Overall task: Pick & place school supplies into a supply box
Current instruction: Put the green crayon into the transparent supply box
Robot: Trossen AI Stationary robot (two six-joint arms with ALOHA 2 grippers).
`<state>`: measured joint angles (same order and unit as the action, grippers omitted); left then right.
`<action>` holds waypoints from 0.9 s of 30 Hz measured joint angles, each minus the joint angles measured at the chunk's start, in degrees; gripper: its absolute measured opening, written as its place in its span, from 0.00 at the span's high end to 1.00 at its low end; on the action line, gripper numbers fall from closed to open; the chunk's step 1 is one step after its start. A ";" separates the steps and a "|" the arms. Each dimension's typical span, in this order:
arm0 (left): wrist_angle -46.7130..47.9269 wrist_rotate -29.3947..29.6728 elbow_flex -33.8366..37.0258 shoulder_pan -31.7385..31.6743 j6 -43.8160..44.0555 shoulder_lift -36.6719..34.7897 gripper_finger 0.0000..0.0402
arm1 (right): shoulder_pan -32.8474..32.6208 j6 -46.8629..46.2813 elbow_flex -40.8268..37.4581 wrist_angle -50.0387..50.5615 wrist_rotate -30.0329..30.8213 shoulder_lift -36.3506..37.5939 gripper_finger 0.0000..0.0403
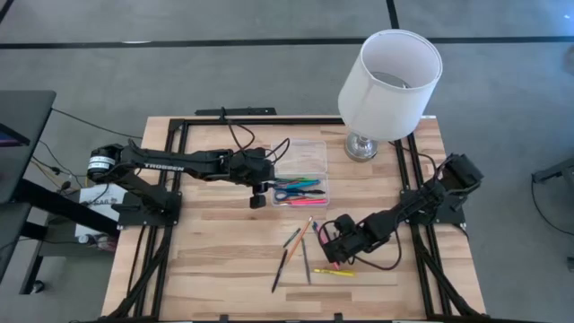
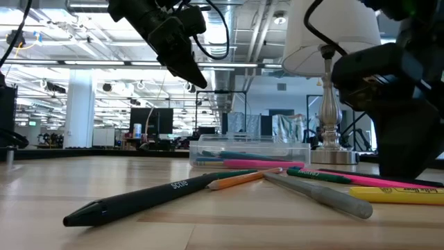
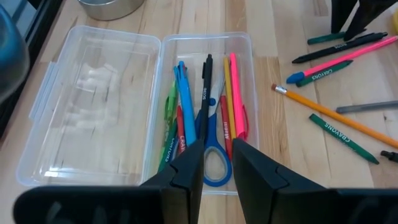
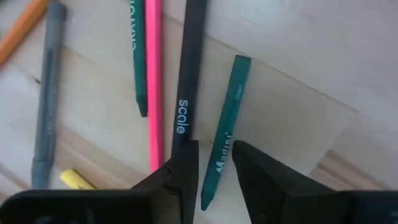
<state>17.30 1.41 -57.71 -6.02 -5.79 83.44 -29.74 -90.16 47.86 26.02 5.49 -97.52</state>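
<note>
1. Our right end effector point(image 4: 214, 163) sits low over the table point(image 1: 224, 260), fingers slightly apart astride a green Marker point(image 4: 225, 130), beside a black Scale pen point(image 4: 188, 74) and a pink pen point(image 4: 153, 81).
2. Our left end effector point(image 3: 216, 163) hovers, fingers narrowly apart and empty, above the supply box point(image 3: 93, 93), which holds blue-handled scissors point(image 3: 214, 163) and pens.

Scissors point(image 3: 211, 152) handles partly hidden behind left end effector point(image 3: 217, 163); yellow marker point(image 4: 78, 180) cut off by right end effector's fingers.
</note>
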 joint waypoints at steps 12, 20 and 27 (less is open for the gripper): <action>5.63 -0.07 0.00 1.25 3.12 0.00 0.81 | 0.68 1.10 0.01 4.19 -2.65 0.13 0.96; 9.40 0.05 0.00 2.63 3.70 0.00 0.81 | 0.70 1.68 0.01 4.30 -3.03 0.14 0.97; 10.37 1.03 0.00 2.69 4.09 0.00 0.81 | 1.38 5.45 1.87 6.16 -3.02 -0.26 0.99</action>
<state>27.68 2.44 -57.71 -3.33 -1.69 83.44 -28.35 -84.71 49.74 32.18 2.46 -97.78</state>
